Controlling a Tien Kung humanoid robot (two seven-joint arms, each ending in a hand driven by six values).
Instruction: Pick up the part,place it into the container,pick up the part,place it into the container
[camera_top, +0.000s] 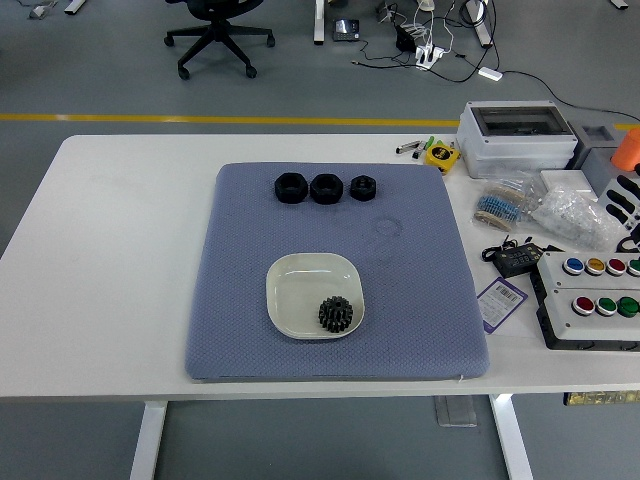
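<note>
A white dish (300, 285) sits on the blue-grey mat (420, 290), front of centre. A black gear-like part (336, 314) lies in the dish's right front corner. Three black nut-like parts lie in a row at the back of the mat: left (289, 187), middle (326, 187) and a smaller one on the right (362, 187). My right hand (626, 205) shows only partly at the right picture edge, far from the mat, over the clutter there. It holds nothing that I can see. My left hand is out of view.
Right of the mat are a grey box with a clear lid (517, 136), bags of small parts (570, 215), a black adapter (514, 260), a button box (595, 295) and a yellow tape measure (439, 155). The bare white table (110, 250) lies left of the mat.
</note>
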